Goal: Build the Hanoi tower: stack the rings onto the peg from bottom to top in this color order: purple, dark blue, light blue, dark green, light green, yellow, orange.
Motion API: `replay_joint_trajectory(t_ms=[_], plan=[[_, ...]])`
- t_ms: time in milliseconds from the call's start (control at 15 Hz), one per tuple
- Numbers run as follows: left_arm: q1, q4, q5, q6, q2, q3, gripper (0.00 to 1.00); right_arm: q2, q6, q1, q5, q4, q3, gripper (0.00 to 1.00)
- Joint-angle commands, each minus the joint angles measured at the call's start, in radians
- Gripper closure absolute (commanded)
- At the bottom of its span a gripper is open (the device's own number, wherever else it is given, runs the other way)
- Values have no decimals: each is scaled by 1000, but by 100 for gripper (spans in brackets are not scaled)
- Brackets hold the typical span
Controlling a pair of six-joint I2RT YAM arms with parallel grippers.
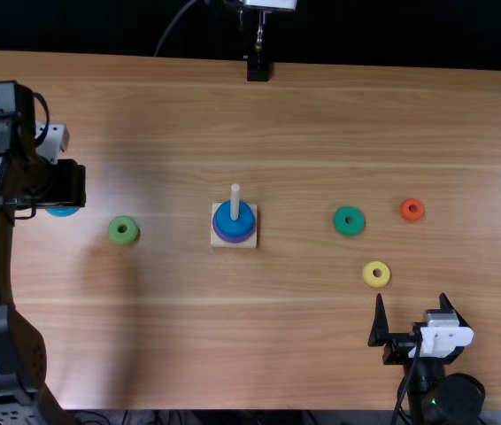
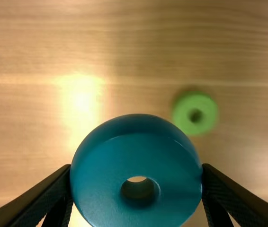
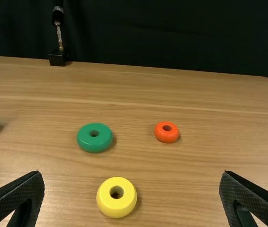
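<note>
1. Light blue ring (image 2: 110,163), held level between the fingers of my left pincer (image 2: 136,166), above the surface (image 1: 304,354) near its left edge. I judge this third ring to be the step in hand.
2. Light green ring (image 1: 123,230), lying flat just beside that pincer; fifth in the order.
3. Peg (image 1: 235,199), upright on its square base (image 1: 252,243). Purple ring (image 1: 235,240) lies lowest, dark blue ring (image 1: 224,221) directly above. The next move, as I judge it, calls for carrying my ring here, centring its hole over the peg tip, lowering it level and releasing; an off-centre descent could catch the tip.
4. Dark green ring (image 1: 349,220), flat; next after mine.
5. Yellow ring (image 1: 376,274), nearer my right arm; sixth.
6. My right pincer (image 1: 411,297), empty, fingers spread wide.
7. Orange ring (image 1: 412,209), beyond that pincer; the last.
</note>
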Motion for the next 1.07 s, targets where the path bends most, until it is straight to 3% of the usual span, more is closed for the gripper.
replay_joint_trajectory(t_ms=[0,133,267,400,733,1000], plan=[[-46,-47,16,-63,-10,114,100,-13,-2,-6,-6,-68,-56,0],[-115,-93,20,-100,-7,203,100,-13,-2,-6,-6,-70,-56,0],[-193,-99,38,-177,-6,237,100,-13,-2,-6,-6,-70,-56,0],[-278,-93,38,-262,-4,263,100,-13,-2,-6,-6,-68,-56,0],[-453,-78,36,-398,27,333,100,-13,-2,-6,-6,-68,-56,0],[-534,8,36,-481,77,356,100,-13,-2,-6,-6,-68,-56,0]])
